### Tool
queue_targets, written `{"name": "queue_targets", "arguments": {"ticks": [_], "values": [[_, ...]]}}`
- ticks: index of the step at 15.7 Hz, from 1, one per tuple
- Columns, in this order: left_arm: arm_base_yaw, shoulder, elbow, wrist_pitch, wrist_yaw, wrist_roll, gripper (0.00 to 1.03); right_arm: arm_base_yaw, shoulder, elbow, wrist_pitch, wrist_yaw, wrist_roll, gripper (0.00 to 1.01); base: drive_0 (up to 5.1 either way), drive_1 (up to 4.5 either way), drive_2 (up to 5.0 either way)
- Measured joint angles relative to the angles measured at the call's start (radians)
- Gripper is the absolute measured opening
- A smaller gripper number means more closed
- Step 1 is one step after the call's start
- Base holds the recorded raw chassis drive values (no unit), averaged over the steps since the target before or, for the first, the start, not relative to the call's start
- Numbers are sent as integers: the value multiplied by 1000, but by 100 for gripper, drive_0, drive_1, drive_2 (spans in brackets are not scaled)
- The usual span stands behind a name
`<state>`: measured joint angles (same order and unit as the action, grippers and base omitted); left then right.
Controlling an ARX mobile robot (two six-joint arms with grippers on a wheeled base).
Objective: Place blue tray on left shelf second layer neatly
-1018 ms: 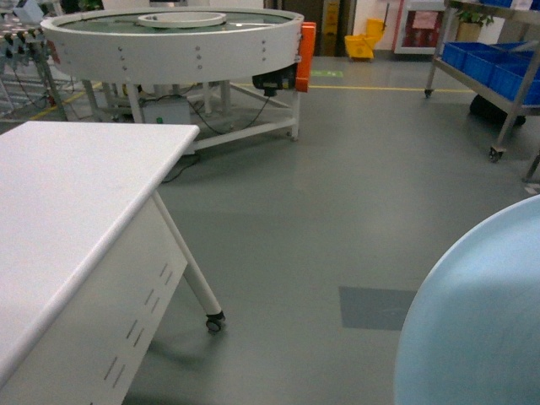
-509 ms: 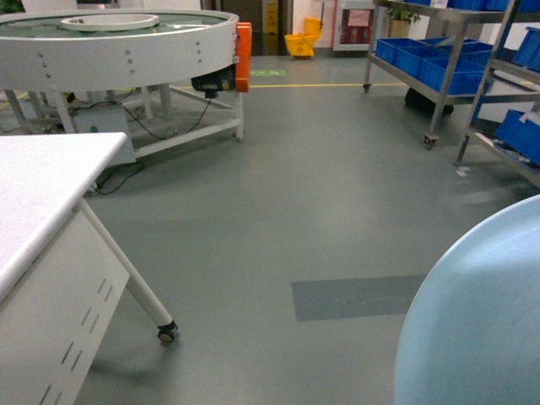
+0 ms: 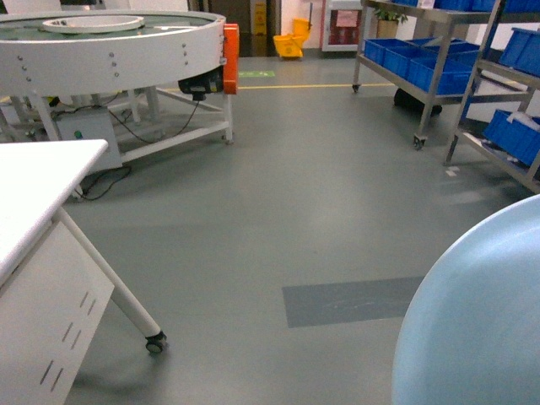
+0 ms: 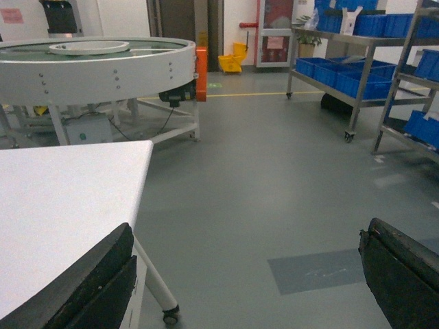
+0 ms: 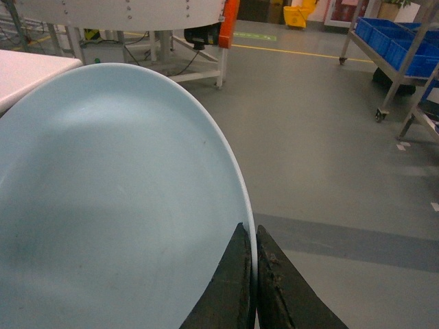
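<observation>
I can't make out any readable text from here. The red-framed notice board (image 4: 276,33) on the far wall carries a pale sheet, and a pinkish sign (image 4: 12,15) hangs at the upper left, but the lettering on both is too blurred to read.

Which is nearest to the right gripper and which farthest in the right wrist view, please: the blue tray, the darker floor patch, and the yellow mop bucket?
Measured from the right gripper:
1. The blue tray, clamped by its rim between the fingers, spreading to the left.
2. The darker floor patch, just ahead on the right.
3. The yellow mop bucket, far ahead at the top of the view.
</observation>
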<state>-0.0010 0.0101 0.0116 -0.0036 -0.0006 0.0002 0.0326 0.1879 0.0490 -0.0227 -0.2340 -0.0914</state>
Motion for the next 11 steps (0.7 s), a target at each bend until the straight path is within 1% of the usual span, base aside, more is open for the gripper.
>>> {"name": "queue_targets", "arguments": {"ticks": [11], "values": [[0,0,0,3,0,0,98,0,0,0,4,0,0,2,-153,-153,-153]]}}
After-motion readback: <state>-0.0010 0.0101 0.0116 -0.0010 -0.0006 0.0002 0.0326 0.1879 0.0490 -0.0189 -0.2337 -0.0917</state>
